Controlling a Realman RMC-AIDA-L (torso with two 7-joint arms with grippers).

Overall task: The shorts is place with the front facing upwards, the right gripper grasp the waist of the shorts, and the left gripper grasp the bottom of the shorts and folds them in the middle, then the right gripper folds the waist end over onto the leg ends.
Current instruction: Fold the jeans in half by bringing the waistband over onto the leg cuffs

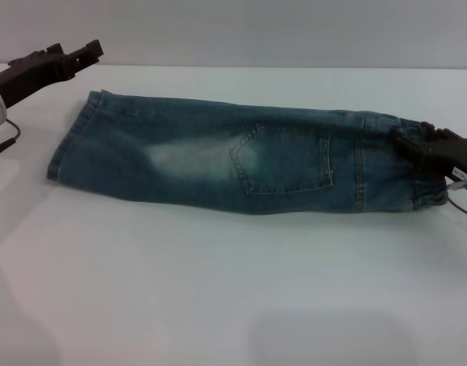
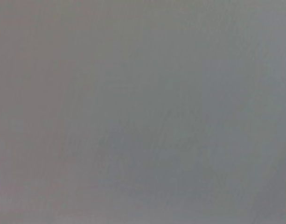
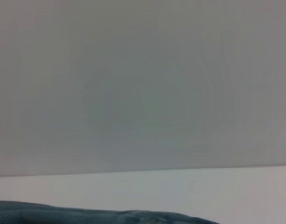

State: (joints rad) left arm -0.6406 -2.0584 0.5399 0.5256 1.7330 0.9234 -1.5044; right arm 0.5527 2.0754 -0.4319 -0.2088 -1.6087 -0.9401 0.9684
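Note:
The blue-green denim shorts [image 1: 218,156] lie folded lengthwise across the white table, with a back pocket [image 1: 283,160] facing up. The bottom of the shorts [image 1: 69,145], with its straight stitched hems, points to the left. The waist [image 1: 416,191] is at the right end. My right gripper [image 1: 407,142] hangs low over the waist and is open. My left gripper [image 1: 92,50] hangs above the table's far left corner, off the denim and just beyond the leg ends. A strip of denim [image 3: 87,215] shows in the right wrist view. The left wrist view shows only plain grey.
The white table [image 1: 218,290] stretches bare in front of the shorts. A grey wall [image 1: 294,30] stands behind its far edge. A grey cable [image 1: 463,200] trails from the right wrist beside the waist.

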